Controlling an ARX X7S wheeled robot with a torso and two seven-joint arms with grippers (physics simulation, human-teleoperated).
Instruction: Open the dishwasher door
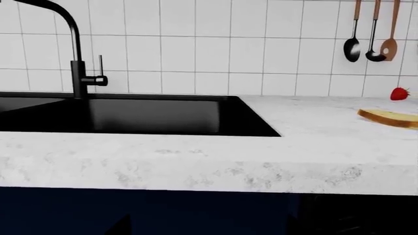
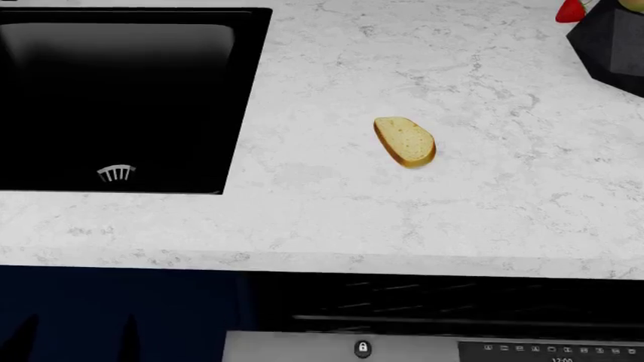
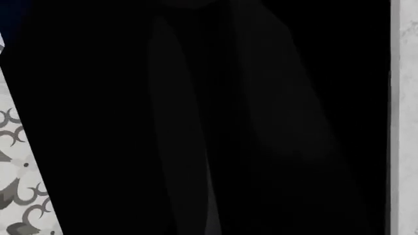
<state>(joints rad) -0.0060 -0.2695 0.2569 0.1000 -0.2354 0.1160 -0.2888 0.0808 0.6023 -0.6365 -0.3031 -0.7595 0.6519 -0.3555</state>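
Observation:
In the head view the dishwasher door's silver-grey top edge (image 2: 302,348), with its lock icon (image 2: 363,348) and control strip (image 2: 548,351), stands out from the counter front. A dark gap with wire racks (image 2: 423,305) shows behind it. The bar handle is hidden. My left gripper (image 2: 78,335) is open in front of the navy cabinet, left of the door, with two dark fingertips (image 2: 129,328) apart and empty. Its tips barely show in the left wrist view (image 1: 124,227). The right wrist view is filled by a glossy black surface (image 3: 209,117). I cannot make out the right gripper's jaws there.
A white marble counter (image 2: 332,226) holds a black sink (image 2: 121,98), a bread slice (image 2: 405,141), a strawberry (image 2: 569,10) and a black block (image 2: 614,41). A black faucet (image 1: 77,58) and hanging utensils (image 1: 372,34) stand at the tiled wall. Patterned floor (image 3: 19,196) shows beside the black surface.

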